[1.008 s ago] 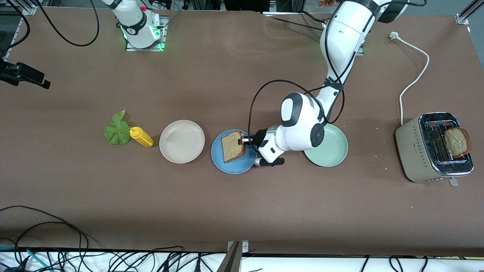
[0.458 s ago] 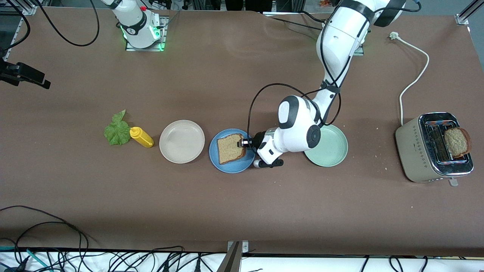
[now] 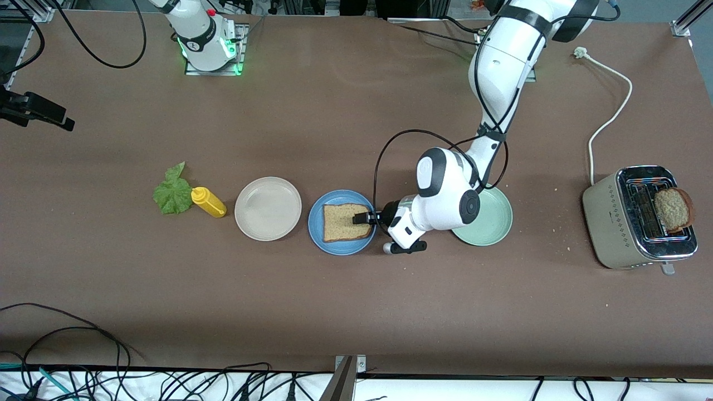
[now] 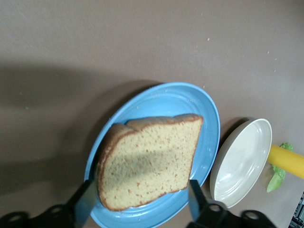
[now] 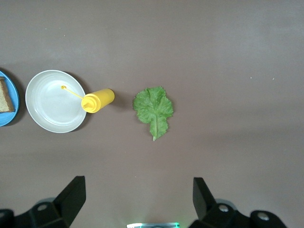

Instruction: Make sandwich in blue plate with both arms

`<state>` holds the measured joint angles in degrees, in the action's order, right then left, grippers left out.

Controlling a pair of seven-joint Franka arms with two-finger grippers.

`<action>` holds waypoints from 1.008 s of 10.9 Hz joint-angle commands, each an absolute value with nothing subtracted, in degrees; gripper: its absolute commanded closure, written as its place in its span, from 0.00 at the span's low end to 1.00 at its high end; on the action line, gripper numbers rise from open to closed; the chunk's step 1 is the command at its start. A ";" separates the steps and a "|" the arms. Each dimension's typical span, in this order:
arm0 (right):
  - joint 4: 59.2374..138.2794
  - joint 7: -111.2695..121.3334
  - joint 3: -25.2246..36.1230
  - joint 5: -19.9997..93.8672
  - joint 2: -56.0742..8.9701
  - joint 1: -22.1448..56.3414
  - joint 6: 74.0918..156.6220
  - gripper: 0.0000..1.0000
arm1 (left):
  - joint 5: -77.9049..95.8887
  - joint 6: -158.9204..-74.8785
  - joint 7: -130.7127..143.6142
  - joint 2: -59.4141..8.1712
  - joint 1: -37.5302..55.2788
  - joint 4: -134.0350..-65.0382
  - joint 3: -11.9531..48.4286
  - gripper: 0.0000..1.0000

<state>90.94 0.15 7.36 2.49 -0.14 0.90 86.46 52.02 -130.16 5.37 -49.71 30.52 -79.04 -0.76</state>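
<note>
With its fingers spread apart either side of the bread slice point(image 4: 149, 161), your left gripper point(image 4: 140, 202) grips nothing; the slice lies flat in the blue plate point(image 4: 156, 97). The right gripper point(image 5: 137, 197) waits, fingers wide, over bare table near the lettuce leaf point(image 5: 153, 108).

Left pincer point(image 3: 367, 218) low, fingers spread — right pincer point(image 5: 137, 202) open, waiting.
</note>
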 commanded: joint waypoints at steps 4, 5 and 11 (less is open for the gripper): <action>90.44 0.26 7.38 3.60 0.18 0.70 85.61 0.00 | 38.06 -121.48 -7.12 -40.90 23.48 -79.27 -11.14 0.00; 90.44 0.26 7.38 3.60 0.26 0.70 85.61 0.00 | 36.84 -120.68 -7.21 -38.09 21.81 -80.58 -12.21 0.00; 90.44 0.35 7.38 3.60 0.26 0.70 85.61 0.00 | 18.38 -104.26 -7.38 -21.47 12.58 -84.28 -10.46 0.00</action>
